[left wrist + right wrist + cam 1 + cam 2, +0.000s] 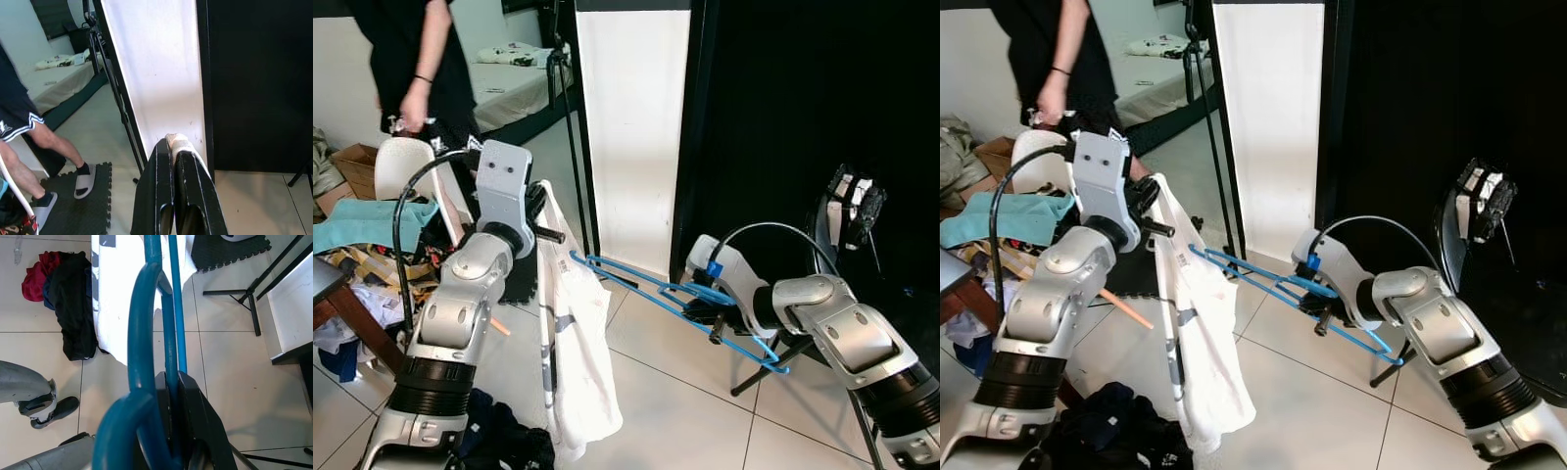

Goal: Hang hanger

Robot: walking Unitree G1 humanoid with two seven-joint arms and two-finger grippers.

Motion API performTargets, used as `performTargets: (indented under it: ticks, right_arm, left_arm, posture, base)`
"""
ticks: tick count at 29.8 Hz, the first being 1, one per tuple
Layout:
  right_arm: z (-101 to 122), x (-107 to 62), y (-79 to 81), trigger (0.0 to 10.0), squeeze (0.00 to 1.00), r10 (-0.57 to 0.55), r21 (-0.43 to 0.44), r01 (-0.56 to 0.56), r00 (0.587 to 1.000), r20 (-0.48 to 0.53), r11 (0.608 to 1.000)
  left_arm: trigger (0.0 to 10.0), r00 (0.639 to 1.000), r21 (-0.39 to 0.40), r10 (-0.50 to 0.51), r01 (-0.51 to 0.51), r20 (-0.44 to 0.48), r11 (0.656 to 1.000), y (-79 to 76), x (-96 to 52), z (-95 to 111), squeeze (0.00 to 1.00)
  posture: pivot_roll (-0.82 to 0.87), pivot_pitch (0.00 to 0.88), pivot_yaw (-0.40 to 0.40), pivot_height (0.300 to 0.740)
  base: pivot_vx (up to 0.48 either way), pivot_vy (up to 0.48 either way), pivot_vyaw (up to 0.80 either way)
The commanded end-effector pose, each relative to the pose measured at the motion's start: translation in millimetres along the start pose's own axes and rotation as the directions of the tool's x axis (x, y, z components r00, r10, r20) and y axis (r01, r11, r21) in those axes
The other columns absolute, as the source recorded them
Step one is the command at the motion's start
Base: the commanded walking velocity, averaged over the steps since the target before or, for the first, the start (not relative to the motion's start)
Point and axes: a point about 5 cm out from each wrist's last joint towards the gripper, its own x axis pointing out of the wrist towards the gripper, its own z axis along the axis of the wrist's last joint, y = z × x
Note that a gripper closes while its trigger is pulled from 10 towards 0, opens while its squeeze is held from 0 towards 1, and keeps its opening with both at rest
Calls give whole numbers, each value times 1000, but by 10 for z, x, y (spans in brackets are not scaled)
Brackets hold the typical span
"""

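A blue plastic hanger (651, 285) stretches across the middle, one end in front of a white shirt (576, 338) that hangs down toward the tiled floor. My right gripper (707, 315) is shut on the hanger's middle; the right wrist view has the blue bars (146, 333) running out from between its black fingers (195, 426). Raised at the left, my left gripper (540, 208) is shut on the shirt's top edge. In the left wrist view a fold of white cloth (178, 142) is pinched between the fingertips.
A person in black (416, 59) stands at the back left beside a chair piled with clothes (372, 220). A black stand pole (573, 147), a white panel (631, 127) and a black backdrop (803, 117) rise ahead. Dark clothes (499, 436) lie on the floor.
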Motion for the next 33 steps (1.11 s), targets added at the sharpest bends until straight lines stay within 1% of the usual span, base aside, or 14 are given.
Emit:
performTargets:
  ticks: [1,4,12,14,15,16,19,21,22,23,26,27,29,33]
  right_arm:
    - [70,32,24,10000,0,6,-13,-6,1000,16,1000]
    - [113,78,73,10000,0,29,-17,-28,999,32,999]
    - [133,80,107,10000,0,54,-23,-53,998,45,998]
    - [29,-31,46,10000,0,53,-36,-53,999,3,998]
    - [29,-31,46,10000,0,53,-36,-53,999,3,998]
    - [-23,-90,10,10000,0,49,-42,-50,999,-20,998]
    - [-65,-145,-28,10000,0,39,-40,-41,999,-37,998]
    - [-149,-238,-82,10000,0,24,-37,-27,997,-75,999]
    - [-149,-238,-82,10000,0,24,-37,-27,997,-75,999]
    - [-198,-279,-86,10000,0,26,-45,-30,994,-104,999]
    - [-205,-278,-74,10000,0,32,-48,-37,994,-108,998]
    - [-198,-267,-43,10000,0,49,-52,-54,994,-103,997]
    - [-116,-194,72,10000,0,106,-65,-110,992,-62,992]
    - [-51,-129,109,10000,0,113,-71,-116,993,-36,991]
  left_arm:
    - [10000,999,4,-7,6,48,1000,-28,0,93,0]
    - [10000,999,-2,-13,14,52,1000,-67,6,106,0]
    - [10000,999,8,-14,13,45,1000,-71,4,85,0]
    - [10000,999,31,3,-4,42,999,2,-7,81,0]
    - [10000,999,31,3,-4,42,999,2,-7,81,0]
    - [10000,999,41,10,-12,41,999,35,-12,82,0]
    - [10000,999,47,17,-19,41,999,61,-17,84,0]
    - [10000,999,50,25,-27,42,998,88,-23,87,0]
    - [10000,999,50,25,-27,42,998,88,-23,87,0]
    - [10000,999,51,27,-29,43,998,91,-25,88,0]
    - [10000,999,51,26,-28,43,998,87,-25,89,0]
    - [10000,999,50,25,-27,44,998,80,-24,91,0]
    - [10000,999,46,15,-18,50,999,43,-14,105,0]
    - [10000,998,43,8,-10,54,999,16,-7,117,0]
  posture:
    - [-136,0,28,736]
    - [-134,0,26,736]
    - [-134,0,25,736]
    - [-133,0,22,736]
    - [-133,0,22,736]
    - [-133,0,22,736]
    - [-133,0,22,736]
    - [-135,0,20,736]
    - [-135,0,20,736]
    - [-136,0,21,736]
    - [-137,0,21,736]
    - [-138,0,22,736]
    - [-140,0,23,736]
    - [-138,0,24,736]
  base:
    - [0,0,0]
    - [0,0,0]
    - [0,0,0]
    - [0,0,0]
    - [0,0,0]
    - [0,0,0]
    - [0,0,0]
    - [0,0,0]
    - [0,0,0]
    - [0,0,0]
    - [0,0,0]
    - [0,0,0]
    - [0,0,0]
    - [0,0,0]
